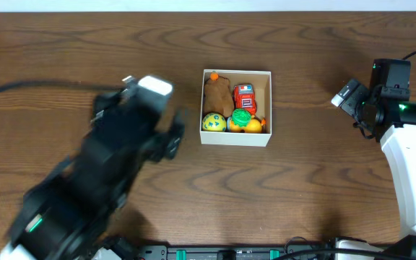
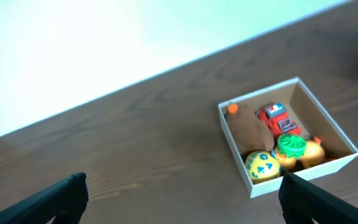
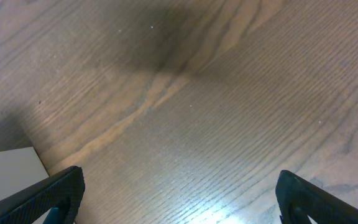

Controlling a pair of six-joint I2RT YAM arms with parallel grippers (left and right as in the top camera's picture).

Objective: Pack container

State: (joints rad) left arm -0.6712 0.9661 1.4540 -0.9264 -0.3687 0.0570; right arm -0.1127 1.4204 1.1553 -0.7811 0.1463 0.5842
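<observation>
The container is a square white-walled box with a tan inside at the table's middle. It holds a brown plush, a red toy truck, a green toy, a yellow ball and an orange-yellow toy. The left wrist view shows the container to the right, with the same toys in it. My left gripper is blurred, left of the container, open and empty. My right gripper is open and empty over bare wood, right of the container.
The dark wooden table ends at a pale strip along the far edge. A white flat corner shows at the lower left of the right wrist view; I cannot tell what it is. Black equipment lines the front edge.
</observation>
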